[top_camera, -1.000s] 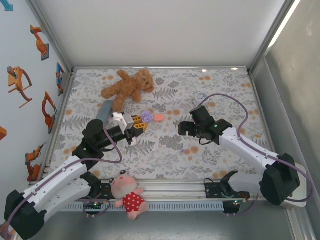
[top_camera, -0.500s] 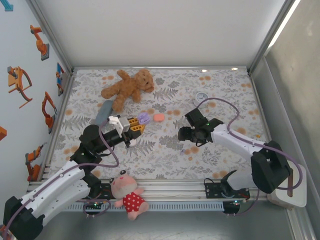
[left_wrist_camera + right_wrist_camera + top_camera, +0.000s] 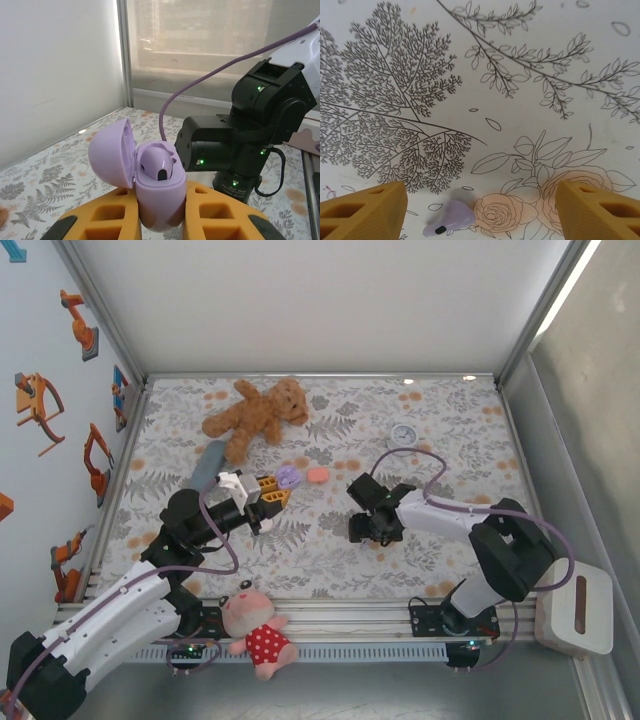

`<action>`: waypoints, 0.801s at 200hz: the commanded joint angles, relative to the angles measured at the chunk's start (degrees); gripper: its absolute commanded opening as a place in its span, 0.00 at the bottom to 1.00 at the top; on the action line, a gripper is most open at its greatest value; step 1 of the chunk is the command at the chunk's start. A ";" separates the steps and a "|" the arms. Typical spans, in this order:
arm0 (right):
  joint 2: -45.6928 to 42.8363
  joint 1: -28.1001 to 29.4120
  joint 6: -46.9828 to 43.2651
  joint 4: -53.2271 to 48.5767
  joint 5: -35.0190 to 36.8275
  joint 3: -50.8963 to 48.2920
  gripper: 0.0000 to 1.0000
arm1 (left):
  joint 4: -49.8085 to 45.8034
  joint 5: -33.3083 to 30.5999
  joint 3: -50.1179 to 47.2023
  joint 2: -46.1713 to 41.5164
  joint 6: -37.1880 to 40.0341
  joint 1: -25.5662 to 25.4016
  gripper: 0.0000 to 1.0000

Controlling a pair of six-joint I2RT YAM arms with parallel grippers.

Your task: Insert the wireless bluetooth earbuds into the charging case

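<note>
Top external view, bench [image 3: 450, 410]: covered by a floral cloth; both arms work near its middle.
Teddy bear [image 3: 255, 418]: lies at the back, left of centre, close behind the left pincer.
Pink doll [image 3: 258, 632]: on the near rail between the arm bases; no hindrance.
Left pincer [image 3: 162, 202]: clamped on the charging case [image 3: 157, 195], presenting it mouth-up toward the right arm.
Right pincer [image 3: 480, 192]: fingers wide apart, aimed down at the cloth, holding nothing; the loose earbud [image 3: 450, 223] lies between them.
Charging case: purple, its lid [image 3: 111, 159] hinged open to one side; one seated earbud [image 3: 159, 165] already rests inside.
Pink case [image 3: 318, 475]: on the cloth just beside the held case; judged liable to be brushed when the arms meet.
Loose earbud: purple, flat on the cloth, nearer one finger than the other.
Step in hand: judged to be picking up the loose earbud. Centre the fingers over it first, lower to the cloth, close gently; so tiny and smooth a piece may squirt free.
Obstruction: the open lid narrows the way into the case.
</note>
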 commanded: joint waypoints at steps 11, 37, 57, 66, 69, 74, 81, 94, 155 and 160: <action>1.20 1.35 1.06 -2.81 2.30 1.46 0.75 | 0.23 0.14 0.87 -0.28 -0.52 -0.37 0.00; 1.45 2.13 1.11 -4.17 2.81 1.69 0.74 | -0.42 0.14 0.87 -0.27 -0.45 -0.32 0.00; 1.53 2.55 1.06 -4.73 2.81 1.64 0.73 | -0.71 0.14 0.95 -0.30 -0.27 -0.36 0.00; 1.66 2.79 1.11 -5.08 2.94 1.73 0.72 | -0.75 0.14 0.93 -0.26 -0.24 -0.31 0.00; 1.63 2.88 1.11 -5.15 2.97 1.71 0.72 | -0.82 0.07 0.94 -0.33 -0.15 -0.35 0.00; 1.79 2.98 1.10 -5.44 3.06 1.73 0.72 | -0.85 0.10 0.95 -0.31 -0.14 -0.39 0.00; 1.93 3.07 1.06 -5.78 3.23 1.81 0.72 | -1.01 0.06 0.95 -0.30 -0.06 -0.37 0.00; 2.06 3.30 1.11 -6.34 3.68 1.74 0.72 | -1.09 0.06 1.04 -0.32 0.04 -0.36 0.00; 1.55 3.78 1.07 -8.07 4.29 1.87 0.65 | -0.92 0.28 1.31 0.75 0.18 -0.31 0.00; 1.45 3.72 1.11 -8.17 4.30 1.86 0.65 | -0.82 0.32 1.34 0.75 0.17 -0.37 0.00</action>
